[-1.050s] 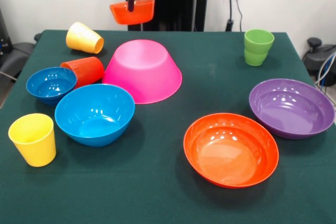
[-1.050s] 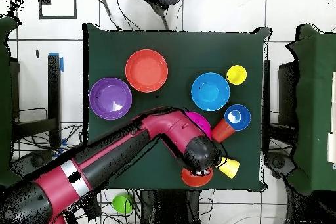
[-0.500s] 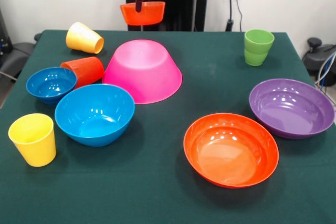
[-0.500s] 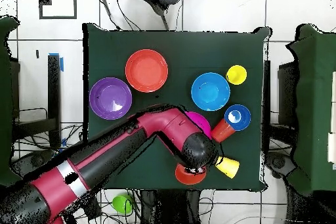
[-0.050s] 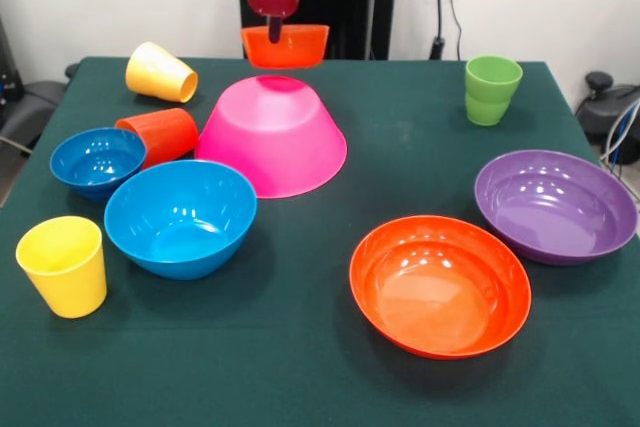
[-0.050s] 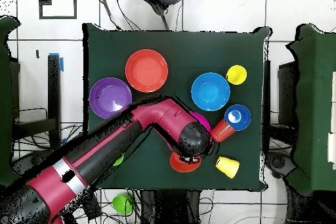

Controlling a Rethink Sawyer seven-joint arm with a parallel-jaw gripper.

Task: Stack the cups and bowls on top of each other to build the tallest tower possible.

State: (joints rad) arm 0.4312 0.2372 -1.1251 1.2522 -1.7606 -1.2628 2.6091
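My gripper [image 5: 274, 29] is shut on the rim of the small orange bowl [image 5: 285, 46], which hangs upright just above and behind the upturned large pink bowl [image 5: 272, 133]. From overhead the arm covers most of the pink bowl [image 6: 201, 119], and the small orange bowl [image 6: 180, 163] shows beside the gripper [image 6: 192, 157]. Left of the pink bowl lie a yellow cup [image 5: 160, 72] and an orange-red cup [image 5: 158, 134] on their sides. A small blue bowl [image 5: 97, 159], a medium blue bowl [image 5: 180, 215] and an upright yellow cup [image 5: 62, 265] stand nearer. Nothing rests on the pink bowl.
A green cup [image 5: 492, 89] stands at the far right. The wide purple bowl [image 5: 555, 204] and the wide orange bowl [image 5: 440, 282] sit open side up on the right half of the green table [image 5: 300, 377].
My gripper has carried the small orange bowl rightward and lower in the front view, from beside the pink bowl to just over its far edge. Nothing else moved.
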